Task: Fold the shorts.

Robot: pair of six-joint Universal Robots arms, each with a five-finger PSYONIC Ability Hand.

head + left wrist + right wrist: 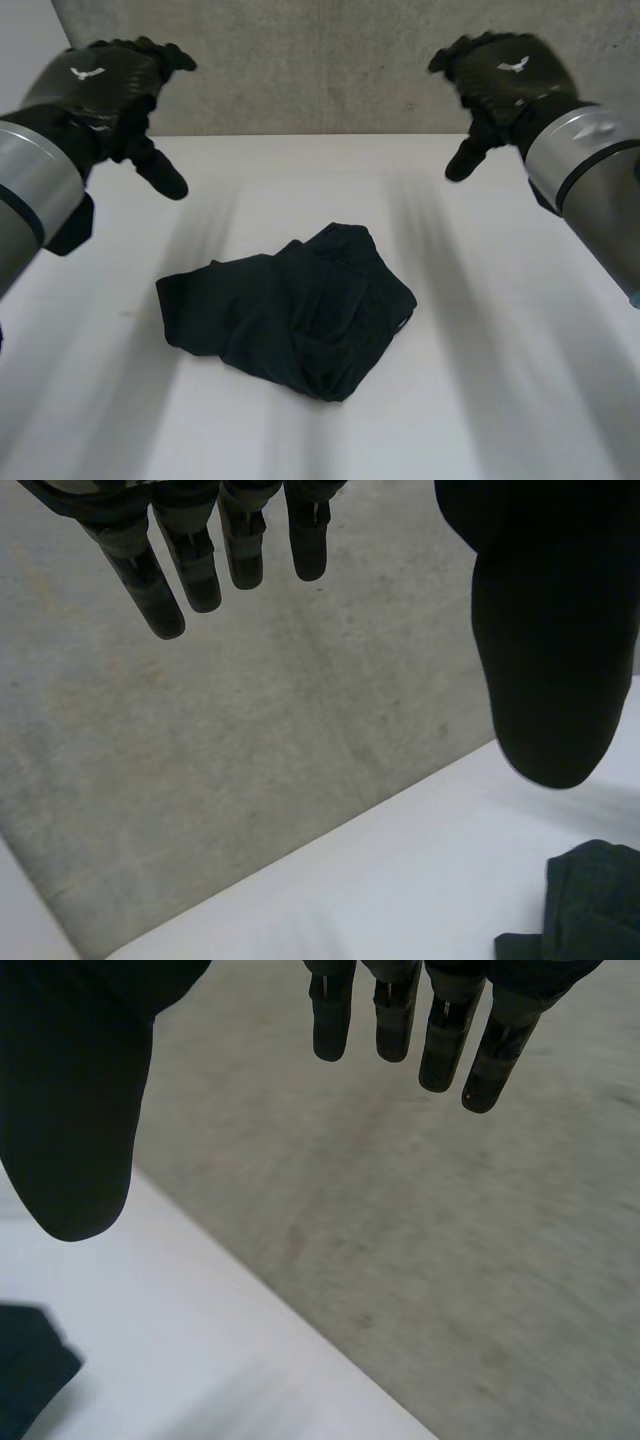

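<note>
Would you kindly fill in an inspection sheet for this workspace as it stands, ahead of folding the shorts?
Surface: white table, bare apart from one garment.
Job's things: black shorts, lying in a rumpled, uneven heap near the middle of the table, not neatly folded.
Clutter: nothing seen.
Hands: left hand open, fingers straight, raised above the table and clear of the shorts; right hand open likewise, raised on the other side, touching nothing.
Cables: nothing seen.
Surroundings: grey wall behind the table's far edge.
</note>
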